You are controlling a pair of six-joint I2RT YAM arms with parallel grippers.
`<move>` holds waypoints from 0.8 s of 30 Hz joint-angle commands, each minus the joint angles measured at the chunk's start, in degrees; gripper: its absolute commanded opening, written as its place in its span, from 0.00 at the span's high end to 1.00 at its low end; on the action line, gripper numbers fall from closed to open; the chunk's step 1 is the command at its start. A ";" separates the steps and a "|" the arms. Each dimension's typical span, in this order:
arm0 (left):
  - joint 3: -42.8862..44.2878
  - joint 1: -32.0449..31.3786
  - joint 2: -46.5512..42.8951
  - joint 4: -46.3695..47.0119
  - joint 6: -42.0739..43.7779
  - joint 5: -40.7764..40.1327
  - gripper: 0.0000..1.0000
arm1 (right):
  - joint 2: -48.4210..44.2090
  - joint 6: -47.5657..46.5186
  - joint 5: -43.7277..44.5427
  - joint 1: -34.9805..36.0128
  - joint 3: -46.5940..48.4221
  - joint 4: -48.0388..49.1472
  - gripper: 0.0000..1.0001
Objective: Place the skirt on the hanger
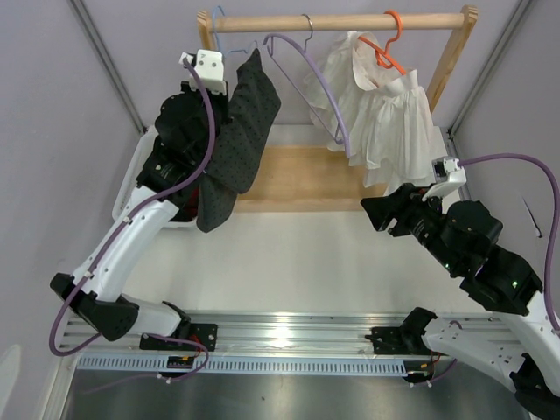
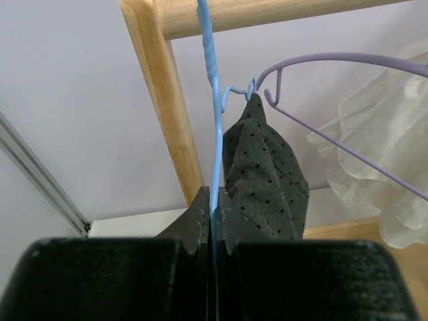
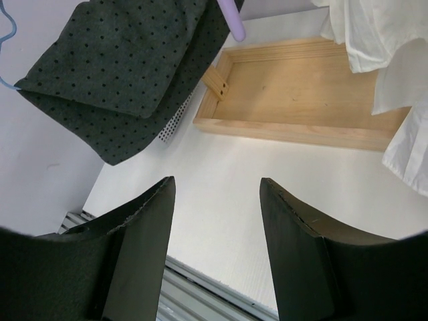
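1. The left claw [image 2: 212, 210] is pinched tight on the thin wire of the pale-blue hanger [image 2: 215, 120], gripping it low down. The wire rises from there past the wooden rail [image 2: 267, 13]
2. The skirt [image 2: 261, 174] hangs off the hanger, bunched at a small bend in the blue wire. It droops in folds beside the left arm, well above the tabletop [image 3: 221, 194]
3. The right claw [image 3: 215, 184] is spread wide and holds nothing. It sits high over the tabletop and faces the skirt from a distance
4. The step in hand looks like settling the loaded hanger on the rail. The top view suggests the hook is over the rail, but the wrist view cuts it off, so this needs confirming before any release
5. To do it well, keep the wire upright and lower gently so the fabric does not slide off its one hold point
6. The lilac hanger [image 2: 348, 60] crosses right at that bend and could snag it, so ease sideways away from it. The white ruffled garment [image 2: 381, 160] hangs further along
7. Open the left claw only once the weight rests on the rail
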 commanded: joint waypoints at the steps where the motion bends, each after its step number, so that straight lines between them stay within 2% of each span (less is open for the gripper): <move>1: 4.06 1.53 0.75 6.52 -0.55 0.88 1.00 | -0.88 -1.11 1.18 -0.21 1.93 -0.33 0.41; 13: 6.79 4.17 6.02 7.58 -2.83 2.11 1.00 | -1.68 -0.85 1.79 -0.12 1.15 -1.12 0.41; 21: 1.96 4.52 4.18 7.58 -5.29 4.31 1.00 | -1.76 -0.41 1.61 -0.21 -0.09 -0.68 0.41; 23: 1.43 4.61 3.83 7.31 -5.38 5.36 0.97 | -1.76 -0.50 1.70 -0.12 -0.35 -0.42 0.41; 24: 1.34 4.61 3.48 7.31 -5.38 5.45 0.91 | -1.68 -0.50 1.62 -0.21 -0.44 -0.33 0.41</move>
